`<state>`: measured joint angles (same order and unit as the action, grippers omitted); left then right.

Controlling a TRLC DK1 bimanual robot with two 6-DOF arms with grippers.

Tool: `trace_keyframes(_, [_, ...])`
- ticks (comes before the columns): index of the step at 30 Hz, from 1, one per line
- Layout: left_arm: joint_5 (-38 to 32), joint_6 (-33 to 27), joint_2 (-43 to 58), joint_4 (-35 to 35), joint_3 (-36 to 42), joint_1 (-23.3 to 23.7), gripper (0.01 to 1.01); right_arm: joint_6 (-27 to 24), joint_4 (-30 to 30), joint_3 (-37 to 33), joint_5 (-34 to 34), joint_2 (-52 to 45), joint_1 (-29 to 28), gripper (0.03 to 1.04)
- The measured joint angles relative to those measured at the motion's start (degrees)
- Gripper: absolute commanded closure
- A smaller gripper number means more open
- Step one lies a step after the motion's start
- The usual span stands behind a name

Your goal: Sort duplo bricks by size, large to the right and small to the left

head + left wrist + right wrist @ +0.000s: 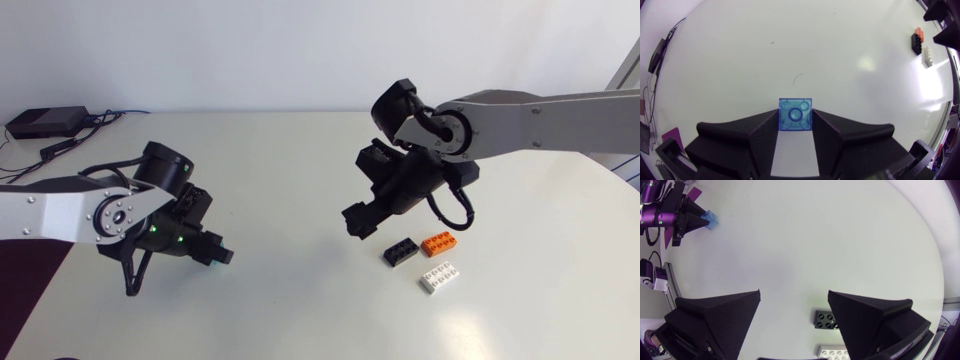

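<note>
— Three lie clustered on the tabletop (300, 150) near the wide-spread right pincer (360, 222): black brick (401, 252), orange brick (439, 243), white brick (439, 277).
— And the blue brick (795, 114)?
— Clamped in the left pincer (218, 255); the head view hides it. The right wrist view crops the white brick and hides the orange.

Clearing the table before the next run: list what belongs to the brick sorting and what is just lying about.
Job: blue brick in the left gripper; black brick; orange brick; white brick.
Lying about: black box; cables.
</note>
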<state>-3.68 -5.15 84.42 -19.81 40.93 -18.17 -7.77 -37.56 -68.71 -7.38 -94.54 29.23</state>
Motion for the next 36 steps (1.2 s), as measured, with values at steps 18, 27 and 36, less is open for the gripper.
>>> trace_keyframes(18, [49.05, -1.07, 5.60, -14.99, 7.56, 12.35, 0.784, 0.02, 7.45, 0.24, -4.50, -0.26, 12.87, 0.09])
trace_keyframes(27, [56.76, -1.07, 8.87, -15.37, 10.51, 12.35, 0.784, 0.02, 9.70, -1.01, -4.44, -3.37, 18.49, 0.10])
trace_keyframes(36, [57.53, -1.05, 9.68, -15.41, 10.82, 12.52, 0.784, 0.04, 9.62, -7.74, -2.71, -7.98, 22.16, 0.14])
